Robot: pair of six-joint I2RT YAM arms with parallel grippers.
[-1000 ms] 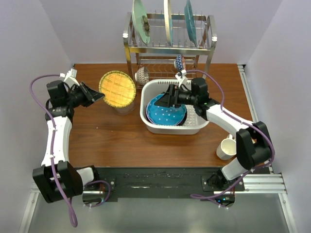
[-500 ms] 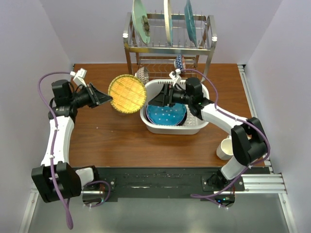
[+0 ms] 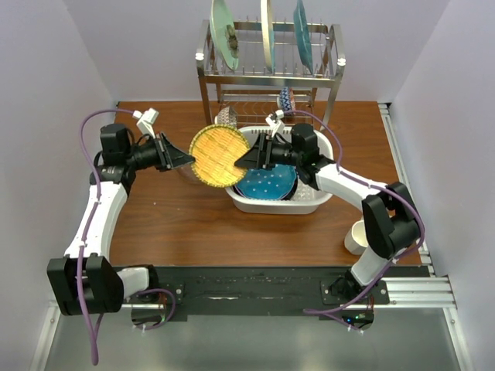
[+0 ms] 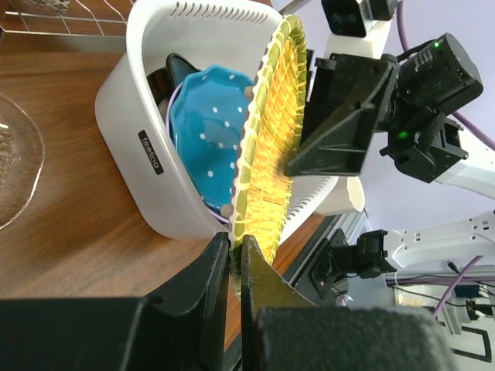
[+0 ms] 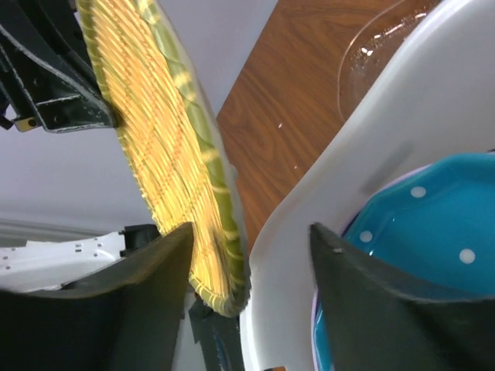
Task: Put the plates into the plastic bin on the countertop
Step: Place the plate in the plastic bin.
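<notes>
i've got the amber plate (image 3: 215, 157) just left of centre in the top view. it is close to flat and off the countertop (image 3: 178, 222). it is round and yellow-orange, with a woven grid pattern and a pale green scalloped rim. the left gripper (image 4: 234, 259) is pinching its rim, jaws pressed onto the edge at the bottom of the left wrist view.

the plate hangs at the left end of the plastic bin (image 3: 277, 207), right over that wall. inside the bin lies a blue dotted plate (image 4: 205, 131), with a lavender edge showing under it.

the right gripper (image 5: 251, 232) sits close on the plate's other side. its jaws are spread, and the plate's rim and the bin wall both show in the gap between them. i can't see either finger pressing on the plate.

a clear glass dish (image 4: 14, 170) rests on the wood just beside the bin, below the plate. the steel wire rack (image 3: 267, 73) stands at top centre with three big plates on edge. a white cup (image 3: 358, 235) sits at lower right, well apart.
</notes>
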